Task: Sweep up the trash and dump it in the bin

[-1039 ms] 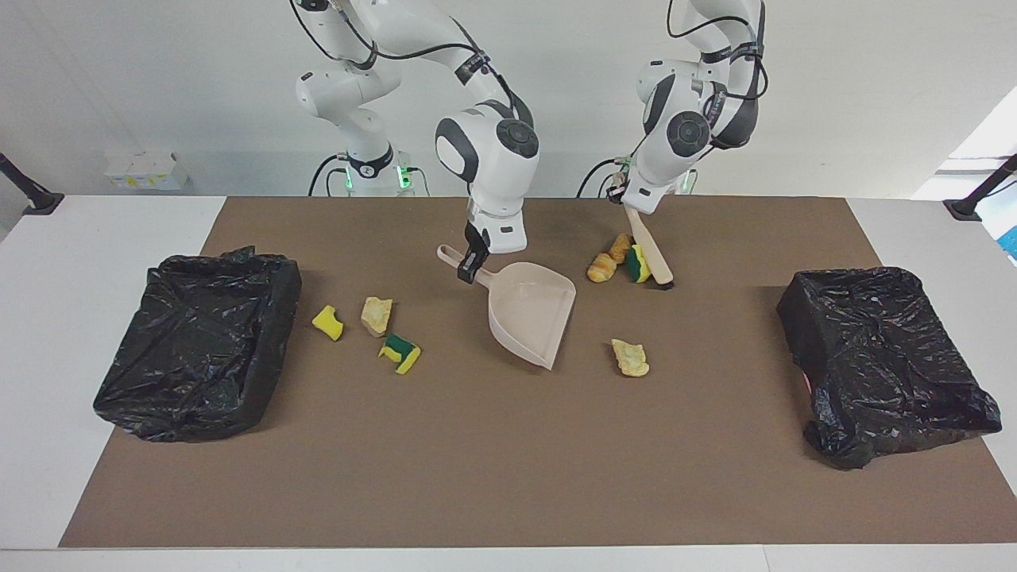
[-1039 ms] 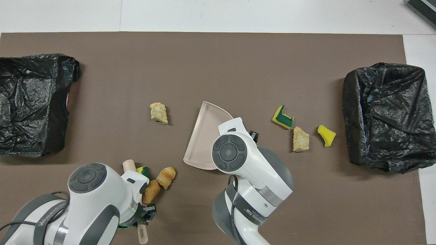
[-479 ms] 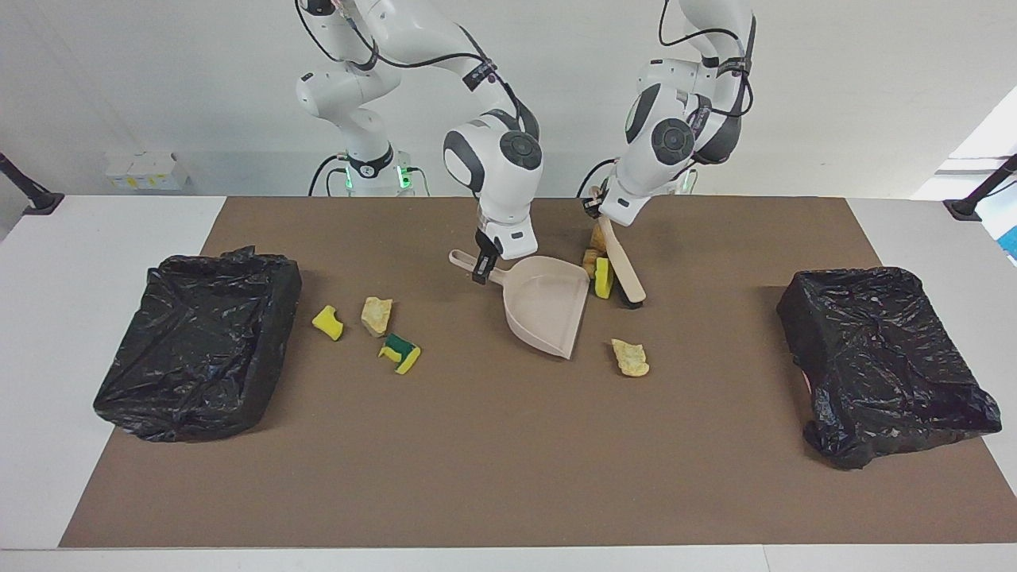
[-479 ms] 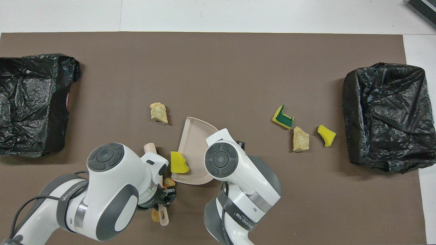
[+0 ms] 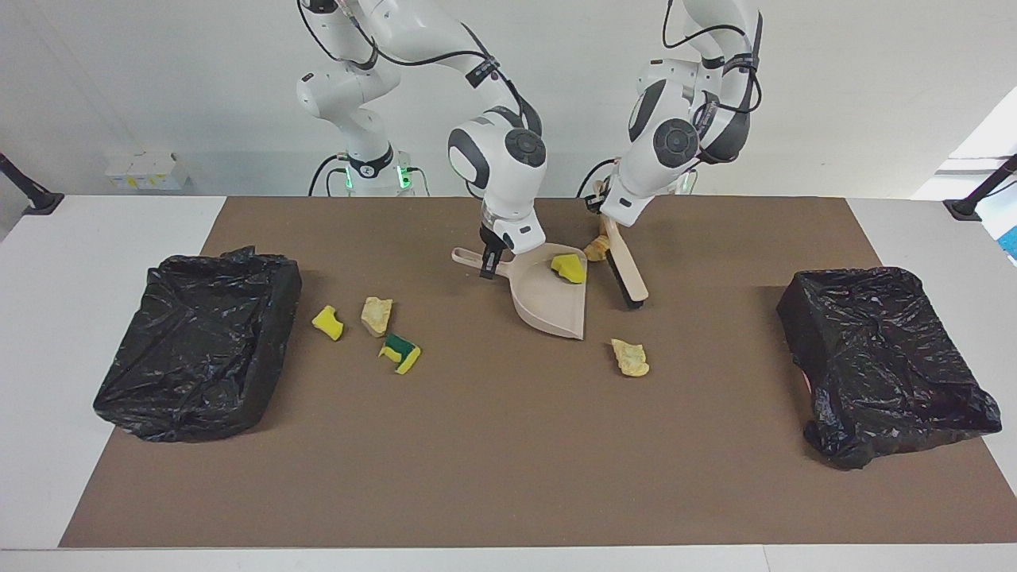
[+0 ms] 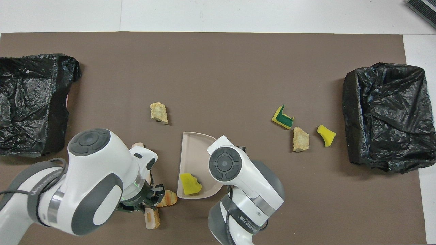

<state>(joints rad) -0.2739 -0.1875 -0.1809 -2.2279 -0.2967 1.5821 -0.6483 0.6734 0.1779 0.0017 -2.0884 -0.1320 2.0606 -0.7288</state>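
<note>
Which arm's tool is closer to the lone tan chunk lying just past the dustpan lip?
Left. The left tool holds the brush, whose bristles stand near the tan chunk. The right tool grips the dustpan handle, with the whole pan between.

White table [image 5: 914,230] under a brown mat [image 5: 508,461], plain white wall [image 5: 159,79] rising above the table, small white box [image 5: 143,169] at the wall's foot, daylight near the table's corner

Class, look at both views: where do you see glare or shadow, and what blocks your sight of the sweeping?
Facing view: the crinkled black plastic bin bag glints with highlights; the beige plastic dustpan casts a soft shadow. Overhead view: the left arm's white body hides most of the beige brush.
</note>
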